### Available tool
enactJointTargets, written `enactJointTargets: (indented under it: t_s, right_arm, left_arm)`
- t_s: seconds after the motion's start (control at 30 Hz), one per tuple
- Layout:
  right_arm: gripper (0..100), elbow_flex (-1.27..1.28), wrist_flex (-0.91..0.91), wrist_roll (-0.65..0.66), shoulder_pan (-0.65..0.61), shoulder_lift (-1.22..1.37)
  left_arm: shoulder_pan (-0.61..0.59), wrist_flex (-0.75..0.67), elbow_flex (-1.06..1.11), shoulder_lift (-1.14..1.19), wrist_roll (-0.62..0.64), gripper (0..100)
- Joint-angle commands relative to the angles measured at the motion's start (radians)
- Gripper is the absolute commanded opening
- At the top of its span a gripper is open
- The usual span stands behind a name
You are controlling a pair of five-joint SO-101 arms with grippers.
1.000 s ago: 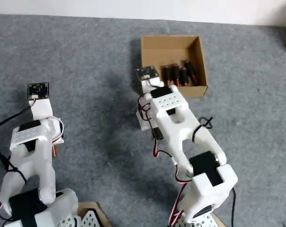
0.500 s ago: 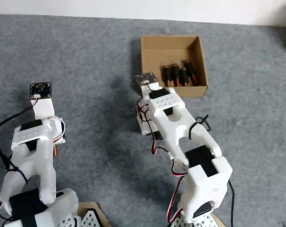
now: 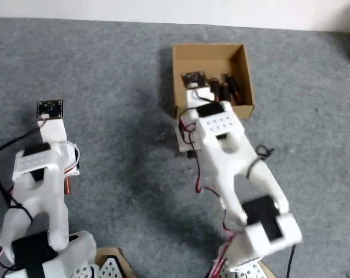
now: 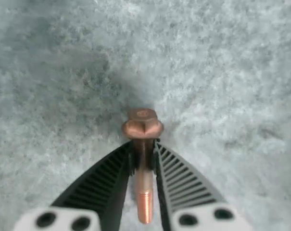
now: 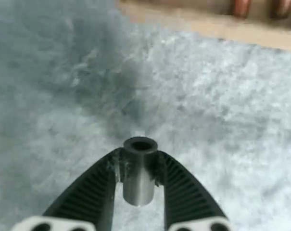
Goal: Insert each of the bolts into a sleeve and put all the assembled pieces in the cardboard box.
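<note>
Your left hand (image 4: 143, 149) is shut tight on a copper-coloured bolt with a six-sided head (image 4: 142, 124). Its black fingers (image 4: 111, 173) pinch the bolt's stem from both sides. The head sticks out past the fingertips, and the threaded end points back toward the wrist. The grey fuzzy table (image 4: 222, 72) lies beneath it.

Your right hand (image 5: 139, 156) is shut on a short grey metal sleeve shaped like a tube (image 5: 138, 180). The sleeve's open hole faces away from the wrist. A little way beyond it you can see the edge of the brown cardboard box (image 5: 203, 26).

From the high view, your left arm (image 3: 39, 174) is over the left side of the table, well apart from the box (image 3: 212, 53). Your right arm (image 3: 227, 145) is right by the box, with its front end over the near wall, toward the left corner. Inside the box, a few dark pieces with copper ends (image 3: 228, 88) lie side by side near the front wall. The two arms are well apart.
</note>
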Motion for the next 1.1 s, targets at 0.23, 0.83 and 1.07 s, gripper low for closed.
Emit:
enactJointTargets:
  t_s: [0.23, 0.83, 1.07]
  right_arm:
    - [0.4, 0.288, 0.005, -0.009, 0.016, -0.406]
    - [0.4, 0.868, -0.288, -0.006, -0.005, -0.966]
    - [0.4, 0.992, -0.285, -0.003, -0.082, -1.233]
  left_arm:
    - [0.183, 0.269, -0.231, -0.053, 0.084, 0]
    - [0.55, 0.207, -0.094, -0.349, 0.103, 0]
    - [0.547, 0.049, 0.048, -0.394, 0.106, 0]
